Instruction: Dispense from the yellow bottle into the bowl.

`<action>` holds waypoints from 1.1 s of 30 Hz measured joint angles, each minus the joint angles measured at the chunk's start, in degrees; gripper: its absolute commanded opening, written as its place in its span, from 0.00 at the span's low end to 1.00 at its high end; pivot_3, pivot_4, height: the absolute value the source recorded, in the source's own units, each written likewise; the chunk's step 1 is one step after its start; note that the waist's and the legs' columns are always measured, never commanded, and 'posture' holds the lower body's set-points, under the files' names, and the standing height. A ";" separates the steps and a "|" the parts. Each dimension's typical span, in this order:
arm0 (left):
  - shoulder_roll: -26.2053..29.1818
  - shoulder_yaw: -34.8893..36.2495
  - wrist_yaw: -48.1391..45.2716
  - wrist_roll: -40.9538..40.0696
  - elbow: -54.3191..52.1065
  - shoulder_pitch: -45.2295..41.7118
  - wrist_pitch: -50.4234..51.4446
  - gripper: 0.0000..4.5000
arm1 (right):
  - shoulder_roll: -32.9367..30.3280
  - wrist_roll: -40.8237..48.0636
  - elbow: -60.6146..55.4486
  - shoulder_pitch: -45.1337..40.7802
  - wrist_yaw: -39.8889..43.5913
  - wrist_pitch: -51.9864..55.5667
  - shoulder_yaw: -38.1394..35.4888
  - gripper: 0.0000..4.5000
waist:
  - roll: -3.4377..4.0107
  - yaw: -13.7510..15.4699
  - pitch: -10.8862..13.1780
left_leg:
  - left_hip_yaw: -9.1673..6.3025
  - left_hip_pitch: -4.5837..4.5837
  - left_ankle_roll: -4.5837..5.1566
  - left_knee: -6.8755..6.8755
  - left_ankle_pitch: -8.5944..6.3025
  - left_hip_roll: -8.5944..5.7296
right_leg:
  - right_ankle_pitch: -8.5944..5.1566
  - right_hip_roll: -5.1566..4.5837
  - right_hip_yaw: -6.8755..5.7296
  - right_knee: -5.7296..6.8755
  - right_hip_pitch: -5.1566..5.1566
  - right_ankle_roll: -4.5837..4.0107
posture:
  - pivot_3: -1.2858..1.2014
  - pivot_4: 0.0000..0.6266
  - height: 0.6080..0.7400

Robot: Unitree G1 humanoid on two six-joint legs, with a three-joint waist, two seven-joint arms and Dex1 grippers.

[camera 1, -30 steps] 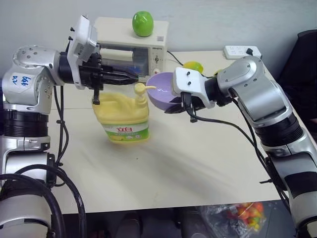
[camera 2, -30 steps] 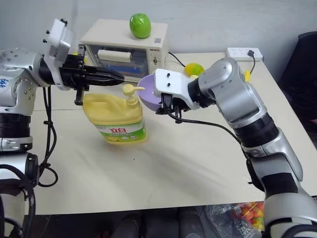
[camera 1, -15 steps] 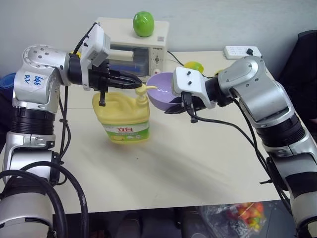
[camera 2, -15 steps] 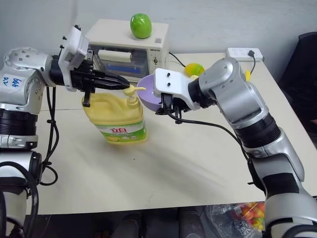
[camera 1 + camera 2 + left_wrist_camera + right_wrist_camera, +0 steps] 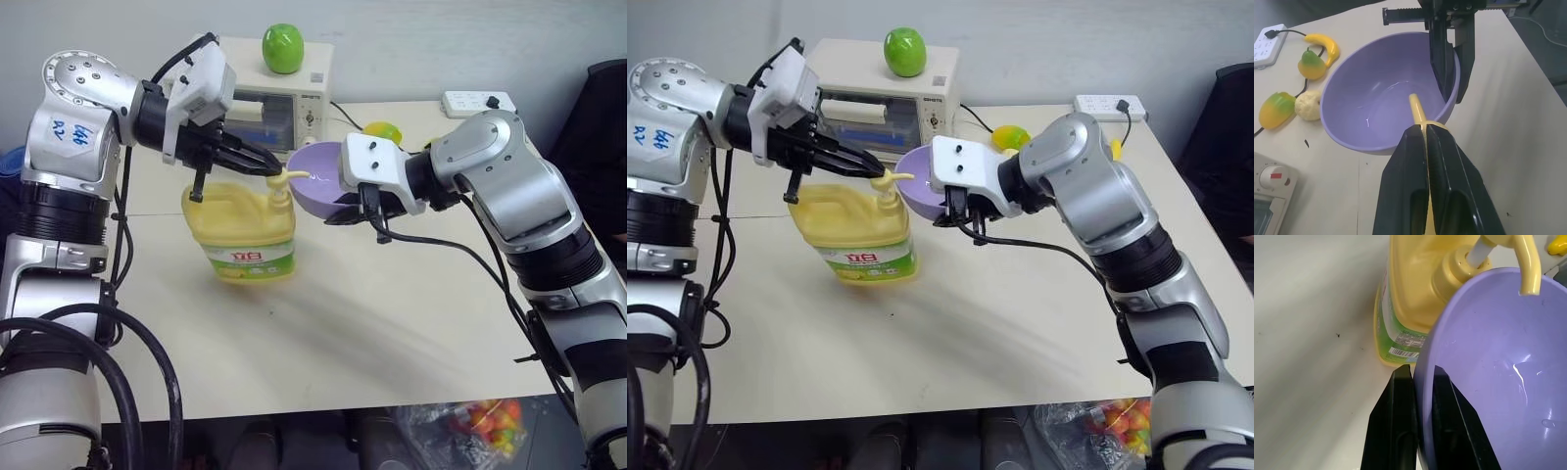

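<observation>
Upright on the pale surface (image 5: 392, 323) stands the yellow bottle (image 5: 240, 227), its pump spout reaching over the rim of the lavender bowl (image 5: 321, 179). Tilted toward that spout, the bowl is pinched by its rim in the right claw (image 5: 1418, 382). Closed tight, the left claw (image 5: 1425, 134) rests empty on the pump head.
</observation>
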 measured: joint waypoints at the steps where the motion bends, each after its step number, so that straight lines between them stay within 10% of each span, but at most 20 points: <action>1: 0.02 -0.26 0.00 0.16 0.15 -0.24 -0.16 0.05 | -0.06 0.00 -0.12 0.00 0.00 0.06 0.00 0.00 | 0.00 0.01 0.00 | 0.00 0.01 0.00 0.00 0.00 0.00 | 0.00 0.00 0.00 0.00 0.01 0.00 | 0.52 0.24 1.00; 33: 0.33 -2.16 0.00 2.71 0.07 2.79 -4.26 0.05 | -0.64 0.33 -1.62 0.58 0.88 1.43 0.94 0.00 | 0.57 0.05 -0.59 | 0.02 2.01 0.78 -0.32 -0.39 0.25 | -0.05 0.40 0.18 -0.38 2.07 -0.08 | 0.52 0.24 1.00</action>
